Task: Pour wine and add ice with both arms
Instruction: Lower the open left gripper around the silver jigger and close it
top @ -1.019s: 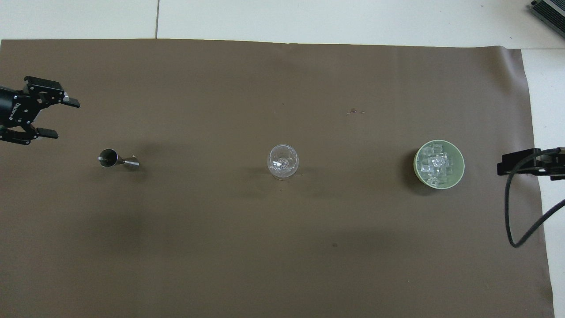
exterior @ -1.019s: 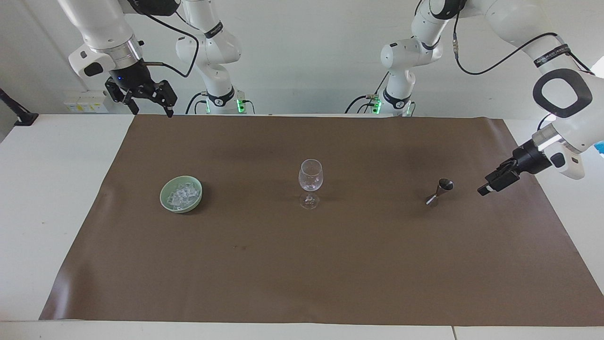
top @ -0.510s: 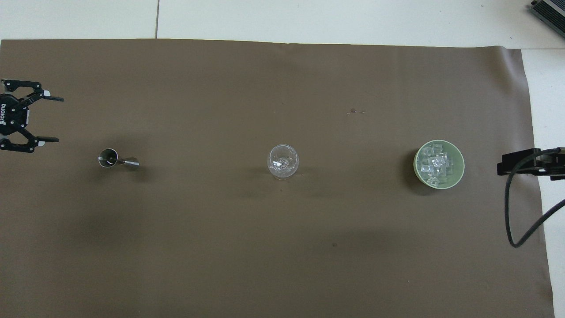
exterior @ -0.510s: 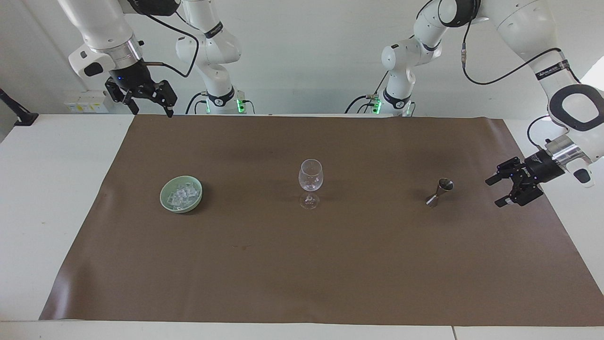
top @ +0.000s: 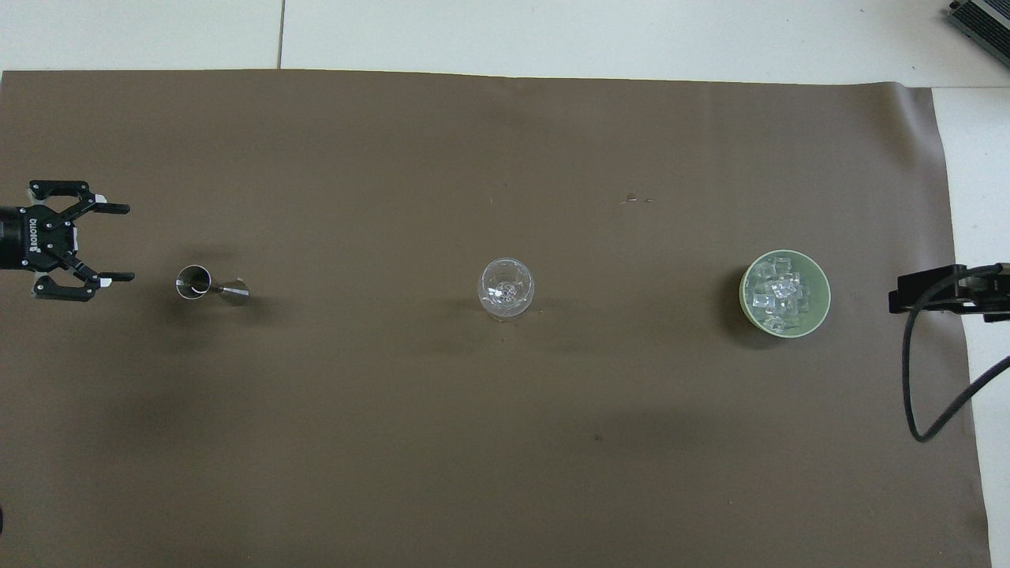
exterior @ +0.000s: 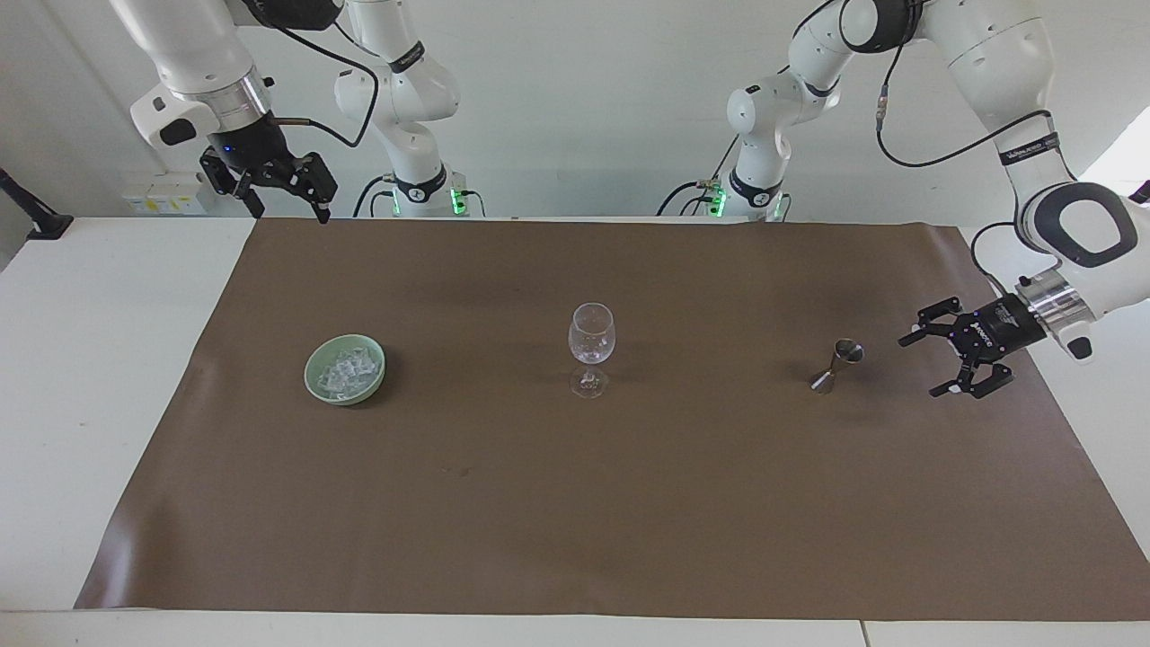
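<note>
surface: brown mat (exterior: 575, 503) on white table (exterior: 99, 359) | wall: white | left gripper (exterior: 936, 364): wide open, empty, over mat's end edge | right gripper (exterior: 286, 202): open, empty, over mat's other end edge

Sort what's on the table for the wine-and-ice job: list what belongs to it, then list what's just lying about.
Belongs to the job:
- ice in the green bowl
- stemmed glass, mid-mat
- metal jigger
- left gripper, open, raised near the jigger
- right gripper, open, waiting raised above the mat's edge

Just there:
- brown mat
- dark device at the table's corner
</note>
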You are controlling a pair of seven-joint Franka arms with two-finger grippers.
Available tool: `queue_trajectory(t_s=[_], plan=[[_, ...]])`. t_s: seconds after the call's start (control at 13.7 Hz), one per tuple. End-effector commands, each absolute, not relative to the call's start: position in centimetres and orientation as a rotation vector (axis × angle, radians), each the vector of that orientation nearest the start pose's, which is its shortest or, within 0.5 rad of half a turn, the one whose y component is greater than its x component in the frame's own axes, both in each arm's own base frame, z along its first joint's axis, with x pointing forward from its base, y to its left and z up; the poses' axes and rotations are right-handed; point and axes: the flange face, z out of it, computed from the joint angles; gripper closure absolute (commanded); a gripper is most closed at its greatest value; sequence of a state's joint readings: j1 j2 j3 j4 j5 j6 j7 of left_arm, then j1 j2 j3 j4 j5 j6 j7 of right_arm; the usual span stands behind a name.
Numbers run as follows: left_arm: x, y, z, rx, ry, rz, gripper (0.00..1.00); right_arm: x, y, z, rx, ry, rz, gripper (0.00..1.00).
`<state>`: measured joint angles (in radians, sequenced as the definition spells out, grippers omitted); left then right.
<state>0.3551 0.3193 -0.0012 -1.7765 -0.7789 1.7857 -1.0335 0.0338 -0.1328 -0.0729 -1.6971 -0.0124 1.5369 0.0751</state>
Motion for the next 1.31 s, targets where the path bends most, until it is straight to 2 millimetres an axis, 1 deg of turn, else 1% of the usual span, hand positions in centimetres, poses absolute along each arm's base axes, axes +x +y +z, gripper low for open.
queue_trajectory(t_s=[0.0, 0.15, 0.22, 0.29, 0.44, 0.66, 0.8, 0.95, 1.02, 1.16, 1.24], plan=[[57.0, 17.5, 37.0, 1.453, 1.888, -0.701, 0.0, 50.2, -2.3, 63.3, -3.118, 0.166, 0.042, 0.0], [55.9, 17.8, 35.4, 1.399, 1.888, -0.731, 0.0, 50.2, -2.3, 63.3, -3.118, 0.166, 0.042, 0.0], [55.2, 18.4, 34.8, 1.393, 1.845, -0.712, 0.0, 50.3, -2.2, 63.3, -3.118, 0.164, 0.042, 0.0], [54.4, 18.1, 34.1, 1.395, 1.816, -0.7, 0.0, 50.2, -2.3, 63.3, -3.118, 0.166, 0.042, 0.0], [52.7, 17.5, 32.0, 1.35, 1.825, -0.686, 0.0, 50.2, -2.3, 63.3, -3.119, 0.166, 0.042, 0.0], [49.9, 16.7, 28.2, 1.284, 1.773, -0.681, 0.0, 50.2, -2.3, 63.3, -3.119, 0.166, 0.042, 0.0], [49.1, 16.3, 27.3, 1.221, 1.783, -0.685, 0.0, 50.2, -2.3, 63.3, -3.118, 0.166, 0.042, 0.0], [47.1, 15.0, 26.2, 1.104, 1.792, -0.716, 0.0, 50.3, -2.2, 63.3, -3.118, 0.164, 0.042, 0.0], [46.7, 14.2, 25.8, 1.089, 1.783, -0.72, 0.0, 50.2, -2.3, 63.3, -3.118, 0.163, 0.042, 0.0], [46.4, 13.7, 25.7, 1.149, 1.719, -0.667, 0.0, 50.2, -2.3, 63.3, -3.119, 0.166, 0.042, 0.0], [46.7, 13.3, 25.5, 1.126, 1.725, -0.647, 0.0, 50.2, -2.3, 63.3, -3.118, 0.166, 0.042, 0.0]])
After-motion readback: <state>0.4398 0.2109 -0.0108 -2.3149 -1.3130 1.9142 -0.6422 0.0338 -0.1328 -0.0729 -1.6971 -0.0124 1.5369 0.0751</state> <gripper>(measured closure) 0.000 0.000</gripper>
